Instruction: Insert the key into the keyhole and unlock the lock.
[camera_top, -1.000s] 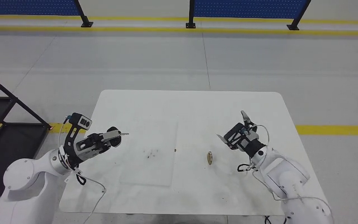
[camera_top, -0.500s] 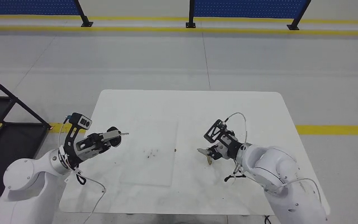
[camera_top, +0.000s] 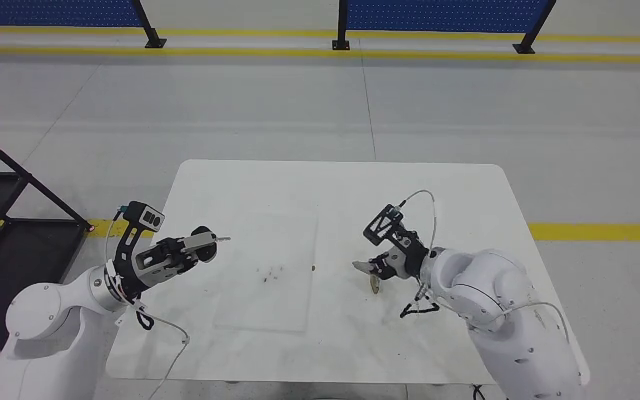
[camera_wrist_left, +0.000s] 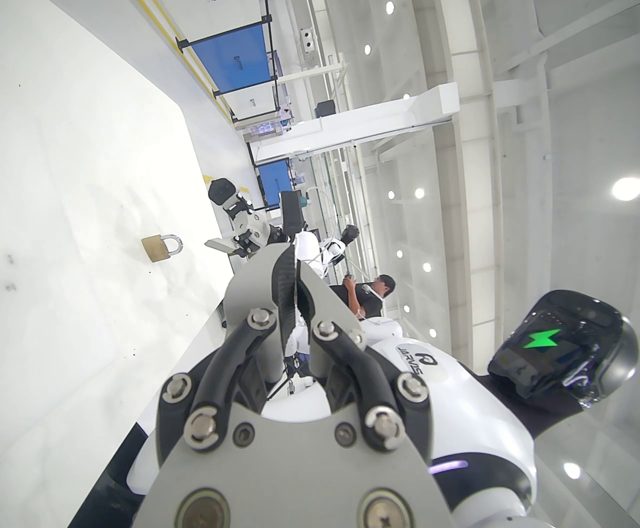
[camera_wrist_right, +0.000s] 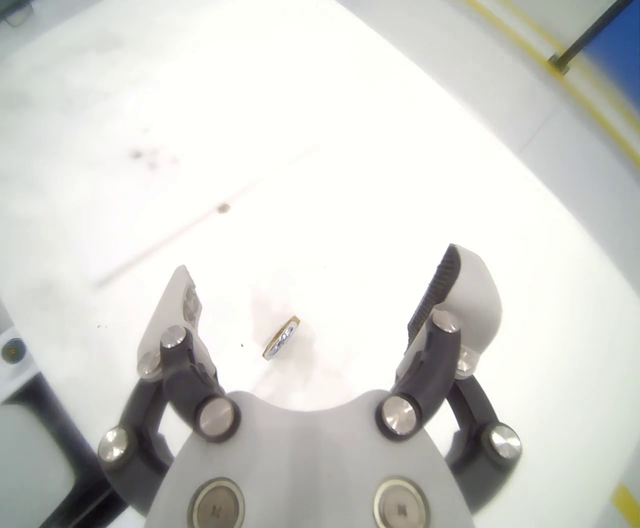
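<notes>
R arm has swung in from the 3 o'clock edge of the table (camera_top: 250, 190) over the last sec; its gripper now hangs nr the middle. Most of that swing came early, and the last half sec brought only a slight shift. L arm hasn't budged.

Right gripper (camera_top: 372, 269) (camera_wrist_right: 317, 262): fingers spread wide, nothing betw the pads. It sits just at 12 o'clock of the lock (camera_top: 375, 283) in the top view, low over the tabletop. From its own wrist cam the lock (camera_wrist_right: 281, 338) lies on the table in the gap betw the two fingers, clear of both.

The lock, w/ brass body and silver shackle, rests a little toward 4 o'clock of table centre. It also shows from the left wrist cam (camera_wrist_left: 160, 247).

Left gripper (camera_top: 208, 241) (camera_wrist_left: 290, 250): out at the 9 o'clock side, well apart from the lock, fingers pressed together. A thin pale sliver pokes from its tip in the top view, too small to say if that's the key.
</notes>
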